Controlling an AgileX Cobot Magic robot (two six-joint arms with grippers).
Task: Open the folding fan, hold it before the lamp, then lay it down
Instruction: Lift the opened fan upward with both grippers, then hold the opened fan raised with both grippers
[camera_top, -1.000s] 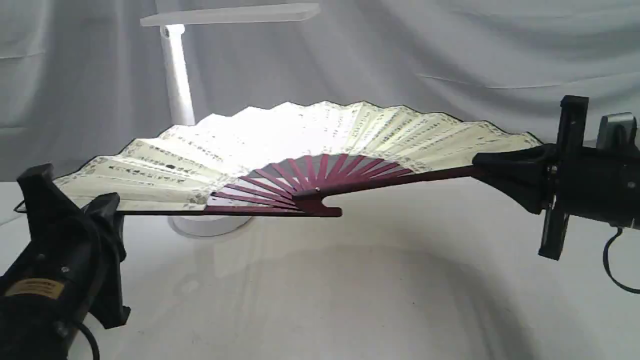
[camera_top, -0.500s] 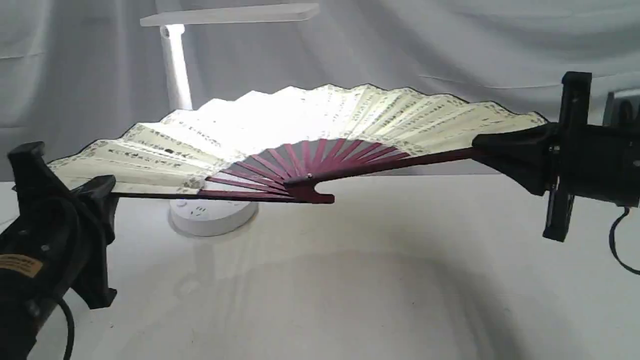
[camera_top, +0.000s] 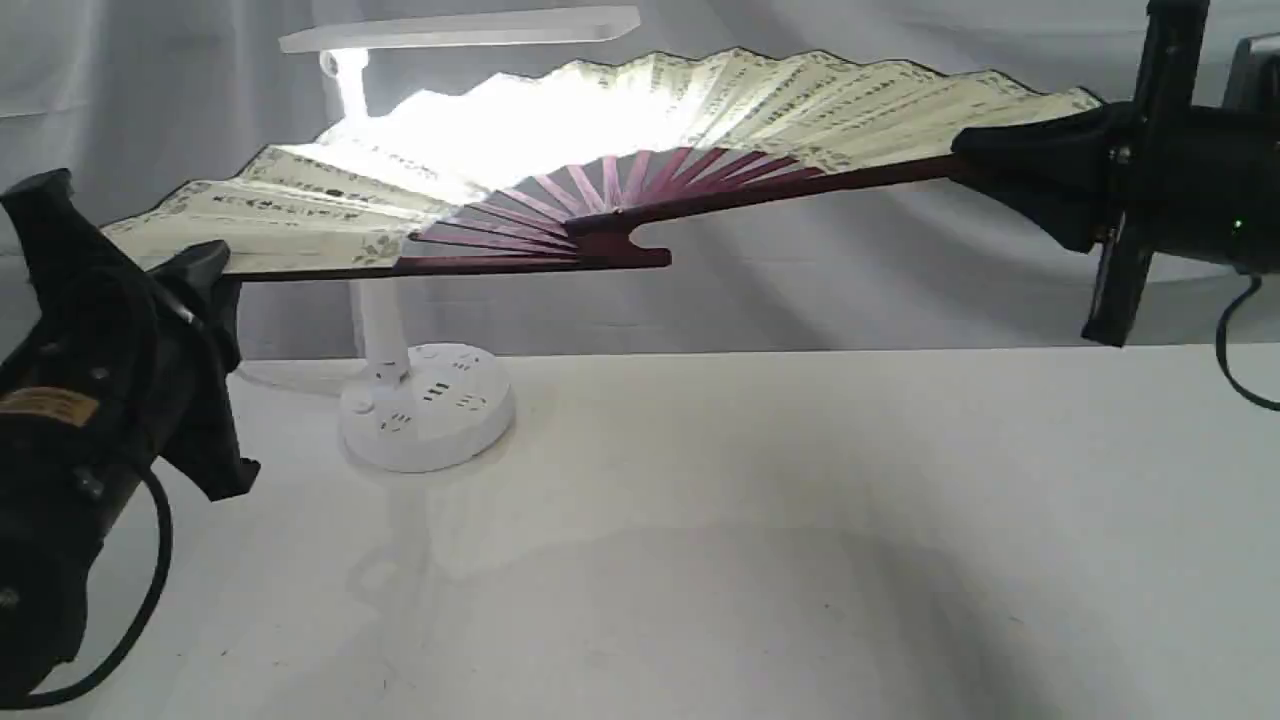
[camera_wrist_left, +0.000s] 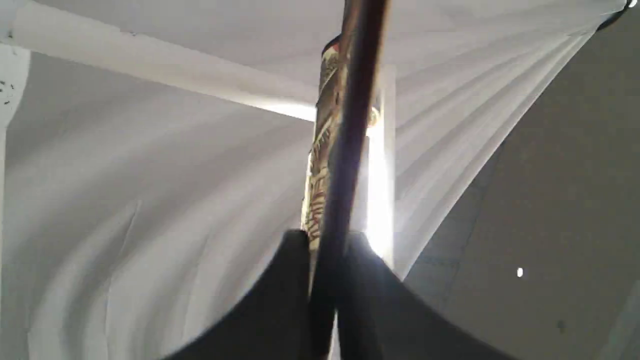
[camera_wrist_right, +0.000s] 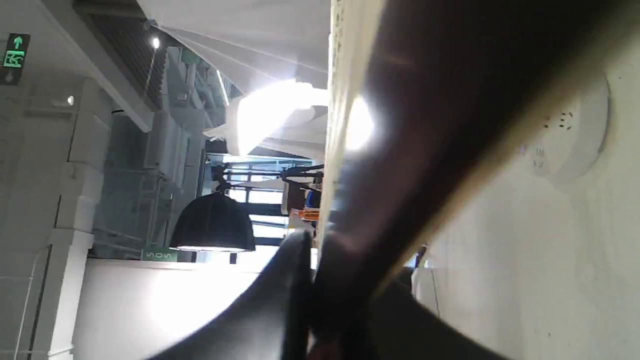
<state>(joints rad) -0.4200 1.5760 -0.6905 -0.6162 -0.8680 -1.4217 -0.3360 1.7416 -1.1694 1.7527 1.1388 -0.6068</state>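
left gripper (camera_top: 212, 268) and right gripper (camera_top: 968, 160), in the exterior view, each clamp one end of the folding fan (camera_top: 720, 100), spread open in the air before the lit lamp (camera_top: 425, 415). left wrist view: jaws tight on the folding fan. right wrist view: likewise.

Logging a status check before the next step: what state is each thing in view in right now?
folding fan: spread open, held off the table, leaf in front of the lamp's stem.
lamp: upright on the table, switched on.
left gripper: shut on one outer guard of the fan.
right gripper: shut on the other guard.
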